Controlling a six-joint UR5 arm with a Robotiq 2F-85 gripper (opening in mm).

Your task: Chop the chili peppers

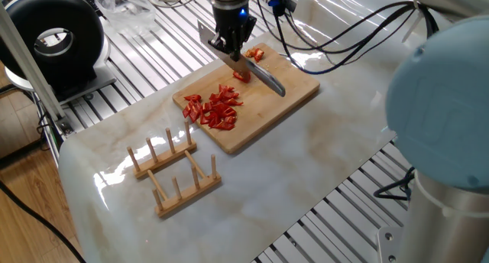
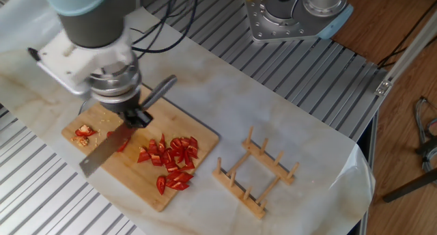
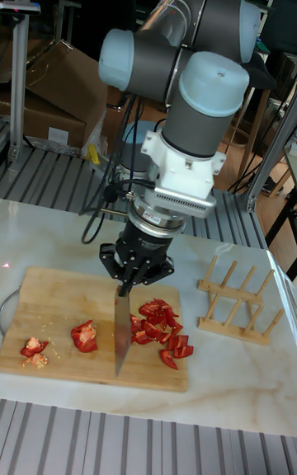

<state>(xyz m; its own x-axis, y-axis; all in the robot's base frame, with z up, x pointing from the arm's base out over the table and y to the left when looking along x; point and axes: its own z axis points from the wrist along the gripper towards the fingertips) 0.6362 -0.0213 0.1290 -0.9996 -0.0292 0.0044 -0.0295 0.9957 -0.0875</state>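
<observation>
1. the gripper [image 3: 132, 275] hangs over the wooden cutting board [image 1: 294, 91], its fingers closed on the blade of a knife [image 3: 121, 331], next to the handle.
2. in the tall fixed view the blade points down and toward the camera, its tip well above the board between 2 groups of chili peppers [image 3: 158, 322].
3. in the other fixed view the knife [image 2: 102, 153] runs slantwise across the board [image 2: 143, 187], with the handle up toward the back right and the blade toward the front left edge.
4. most of the chili peppers [image 1: 216, 107] lie in a loose heap of small red bits on the end of the board nearer the rack.
5. 1 larger red chunk [image 3: 84, 335] sits alone just beside the blade, on the side away from the heap.
6. a smaller scrap with pale seeds [image 3: 35, 349] lies near the far end of the board, well apart from the heap.
7. a wooden dish rack [image 1: 174, 170] with upright pegs stands on the marble-patterned table [image 1: 306, 163] near the board, not touching it.
8. a round black device [image 1: 53, 37] sits on the slatted metal surface at the far left of one fixed view.
</observation>
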